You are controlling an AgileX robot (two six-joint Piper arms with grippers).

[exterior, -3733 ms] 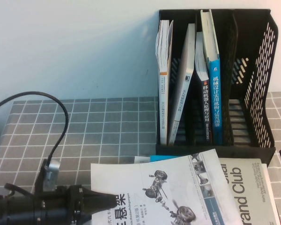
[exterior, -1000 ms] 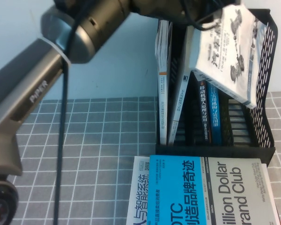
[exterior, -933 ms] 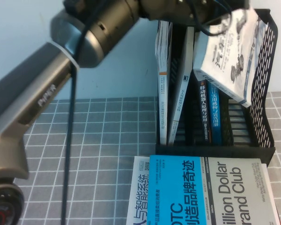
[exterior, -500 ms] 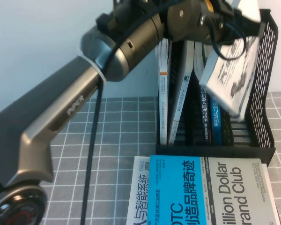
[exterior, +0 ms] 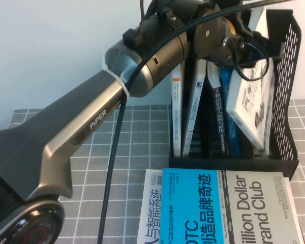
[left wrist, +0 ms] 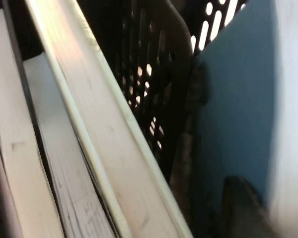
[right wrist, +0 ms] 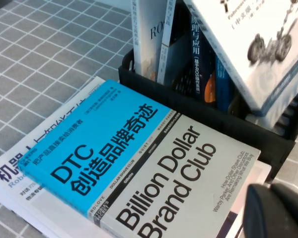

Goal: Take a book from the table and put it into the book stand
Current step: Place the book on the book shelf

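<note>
Nearest the camera, a blue-and-white "Dollar Club" paperback (exterior: 221,206) lay flat on a white book with blue Chinese characters (exterior: 152,213), both on the grey grid-checked cloth worktop (exterior: 132,137) just in front of the tall black slotted plastic book stand (exterior: 287,117); they were probably left stacked there as spares. The right tool (right wrist: 278,210) showed only as a dark shape low beside that stack in front of the stand, and whether it was apart or together could not be told; that arm seemed parked.

Farther back, the large thin white-grey book with the axle drawing (exterior: 251,107) stood tilted inside the stand's rightmost compartment, its lower corner near the stand's front lip, its top leaning away from the blue upright books (exterior: 226,112) next to it. It was likely set slanted so its lower edge would slide down.

The left arm stretched up and across to the stand's top, wrist bent; the left tool (exterior: 256,25) sat at the book's upper edge, its jaws opening.
</note>
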